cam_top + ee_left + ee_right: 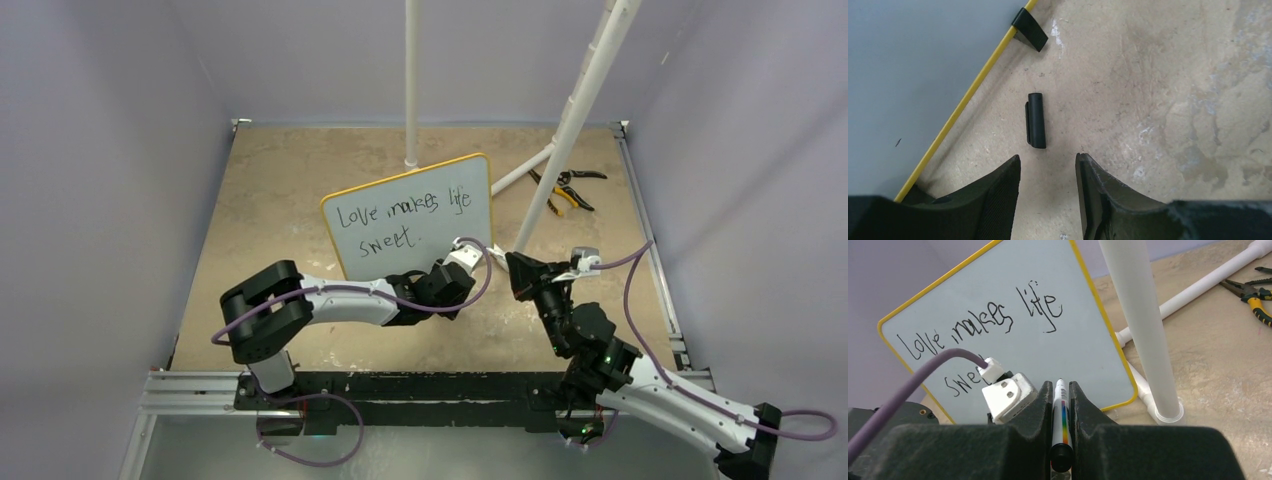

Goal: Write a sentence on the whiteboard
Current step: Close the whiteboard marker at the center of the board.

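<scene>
The beige, mottled stone-look table [270, 200] fills the floor of the scene. Slanted white plastic pipes [580, 100] rise from its far right part. The pale grey-white rectangular whiteboard [410, 215] with its thin yellow frame stands at the middle of the table, leaning back. It bears black handwriting that reads "Love makes life sweet."

The left arm [340, 300] reaches across in front of the board's near edge. Its left end effector [1047, 160] hangs over the table with its dark fingers parted and nothing between them.

The right arm [600, 355] comes in from the near right. Its right end effector [1060, 387] is clamped on a white marker pen [1060, 410] with a rainbow stripe. The pen's tip points toward the board's lower right part, but whether it touches is not clear.

Yellow-and-black-handled pliers [565, 188] lie at the far right. A small black cylindrical pen cap [1036, 120] lies on the table just beside the board's yellow lower edge, near one black foot [1029, 30].
</scene>
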